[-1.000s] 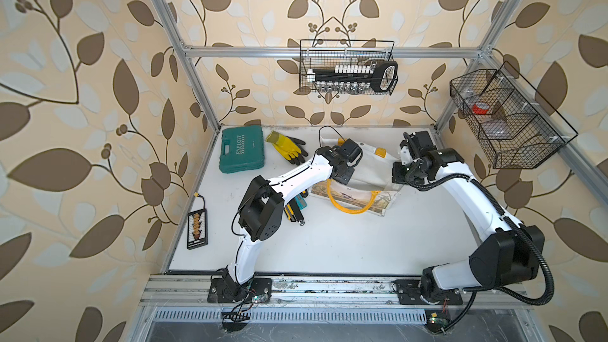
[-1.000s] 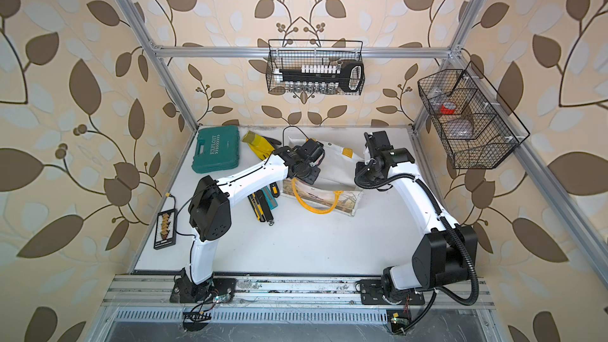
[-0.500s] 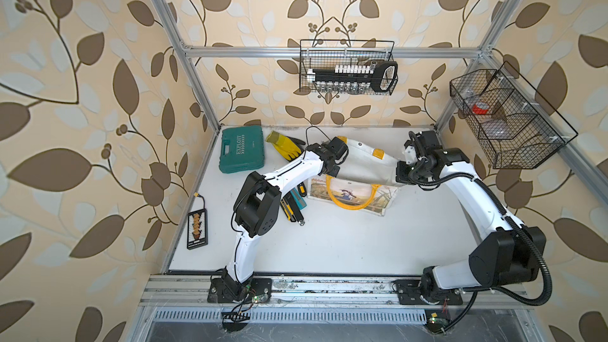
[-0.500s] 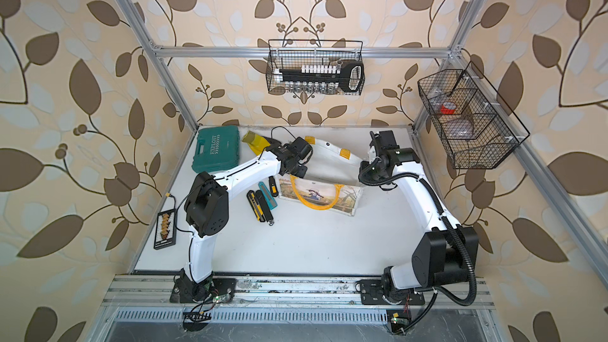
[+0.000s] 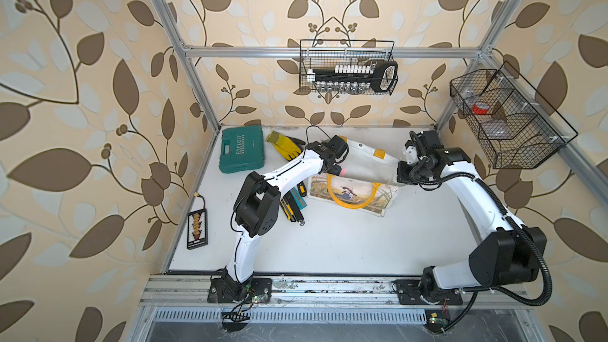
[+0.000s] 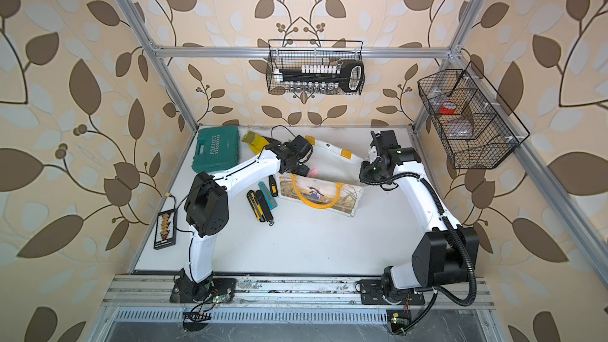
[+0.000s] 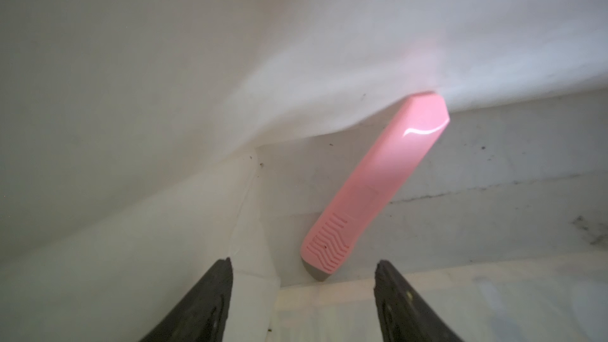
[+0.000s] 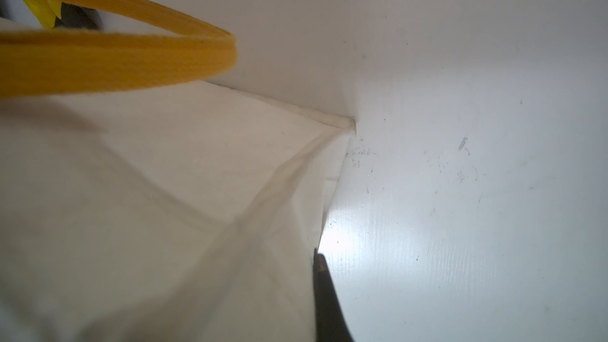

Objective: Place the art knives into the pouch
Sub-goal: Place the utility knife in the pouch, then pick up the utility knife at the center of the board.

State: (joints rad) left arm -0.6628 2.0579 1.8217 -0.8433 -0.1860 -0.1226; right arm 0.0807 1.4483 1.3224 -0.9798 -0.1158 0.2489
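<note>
Work on the task looks nearly done: the art knife [image 7: 375,189] is found inside the pouch [image 5: 368,164], lying loose on the white cloth with its far end touching a sagging fold. It is not held by anything. The left gripper [image 7: 303,262] is seen just behind the knife's ribbed end, with its jaws spread wide and nothing between them. So the putting-in step is judged to be at its end. Next, the left gripper should be pulled straight back out of the pouch's mouth. Care is needed so that the knife is not nudged or dragged out with it. The knife is pink, long and flat, with rounded ends, a shiny back and wavy ridges near one end; no blade can be seen. In both top views only a little pink is shown at the pouch's mouth. The mouth is held up by the right gripper [image 5: 402,176], which is closed on the pouch's white edge at the other end. That edge can be let down once the left arm is clear. Other knives [image 6: 260,203] are seen lying on the table [image 5: 329,241] just beside the pouch, and a green tool case [image 5: 242,149] is set farther off.
</note>
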